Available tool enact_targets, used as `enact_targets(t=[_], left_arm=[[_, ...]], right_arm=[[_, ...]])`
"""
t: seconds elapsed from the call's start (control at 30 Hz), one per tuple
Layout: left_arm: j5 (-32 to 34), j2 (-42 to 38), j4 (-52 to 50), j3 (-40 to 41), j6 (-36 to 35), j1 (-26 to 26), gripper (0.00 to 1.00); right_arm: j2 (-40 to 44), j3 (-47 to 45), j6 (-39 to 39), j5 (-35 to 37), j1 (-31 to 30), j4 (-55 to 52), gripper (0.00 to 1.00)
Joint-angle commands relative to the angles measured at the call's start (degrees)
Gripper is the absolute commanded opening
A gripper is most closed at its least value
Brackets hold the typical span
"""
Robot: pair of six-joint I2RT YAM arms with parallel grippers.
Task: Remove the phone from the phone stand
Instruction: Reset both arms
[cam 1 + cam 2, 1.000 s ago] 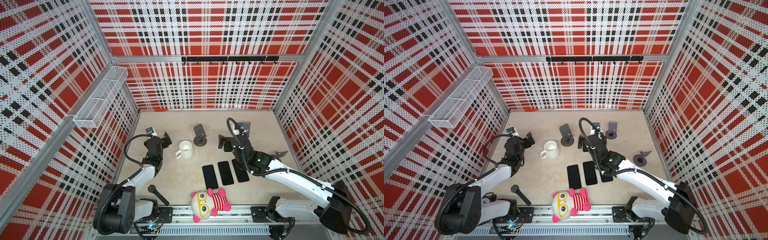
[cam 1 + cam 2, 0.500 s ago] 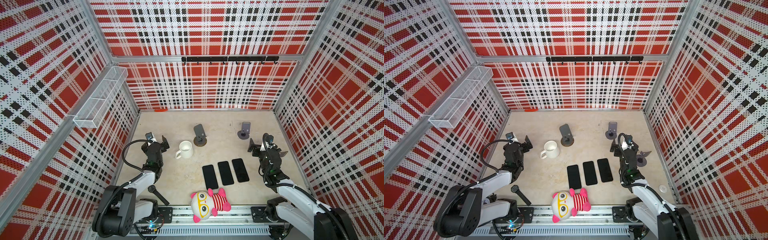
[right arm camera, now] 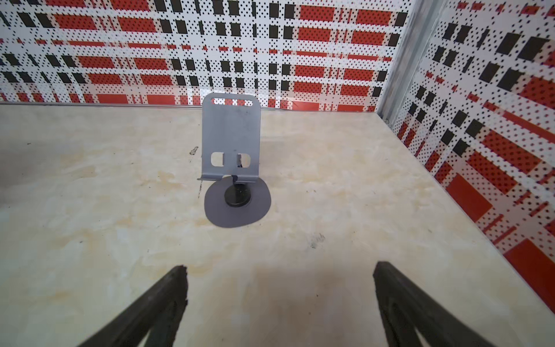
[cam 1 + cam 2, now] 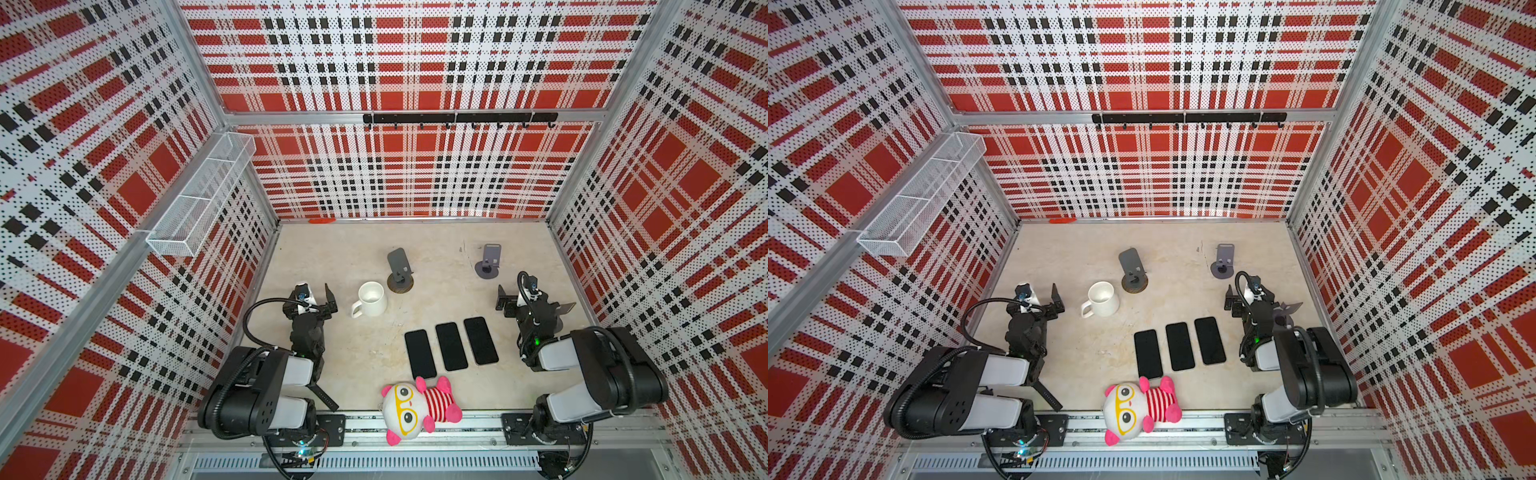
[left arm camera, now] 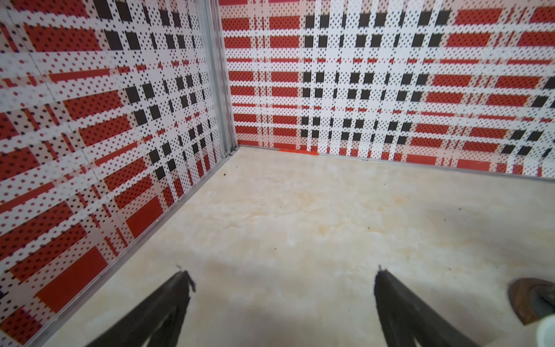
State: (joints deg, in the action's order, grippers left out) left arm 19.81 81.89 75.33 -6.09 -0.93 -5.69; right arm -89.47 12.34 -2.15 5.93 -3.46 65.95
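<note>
Looking down into a plaid-walled cell, both top views show two robot arms folded at the near edge of a beige table. Three black phones lie flat on it in a row between the arms: the phone by the toy, the middle phone and the phone nearest the right gripper. That last phone lies beside the right arm, behind its claw and apart from it.

The right gripper is spread wide and holds nothing. It faces the light grey phone stand, which stands upright ahead of it with its plate bare. The left gripper is spread wide too, over bare table. Near it stands a white mug, with the dark phone stand just beyond. A plush toy lies at the near edge.
</note>
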Motion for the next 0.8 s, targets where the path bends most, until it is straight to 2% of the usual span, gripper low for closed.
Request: enact_targets(t=[0.0, 0.03, 0.1, 0.17, 0.23, 0.77], left_arm=[[-5.09, 4.41, 14.96, 1.74, -1.43, 1.82, 0.98], [-6.30, 6.70, 18.04, 1.89, -0.89, 2.43, 0.98], [-7.18, 10.35, 21.48, 1.09, 0.26, 3.76, 0.98], [-8.83, 7.26, 10.39, -1.57, 2.48, 5.92, 0.98], [-12.85, 8.21, 6.67, -4.90, 4.70, 8.22, 0.98], [-12.96, 8.36, 6.65, -4.97, 4.30, 8.00, 0.98]], right_arm=[[0.58, 0.73, 1.40, -2.66, 0.61, 5.31, 1.00], [-1.09, 1.05, 1.54, -2.77, 0.62, 8.01, 1.00], [-0.04, 1.64, 0.47, -0.34, 0.64, 4.26, 1.00], [-1.03, 2.75, -0.37, 3.02, 0.62, 4.27, 1.00], [-0.36, 4.35, -1.79, 5.52, 0.64, -0.79, 1.00], [-0.64, 4.18, -1.54, 5.32, 0.65, 0.93, 1.00]])
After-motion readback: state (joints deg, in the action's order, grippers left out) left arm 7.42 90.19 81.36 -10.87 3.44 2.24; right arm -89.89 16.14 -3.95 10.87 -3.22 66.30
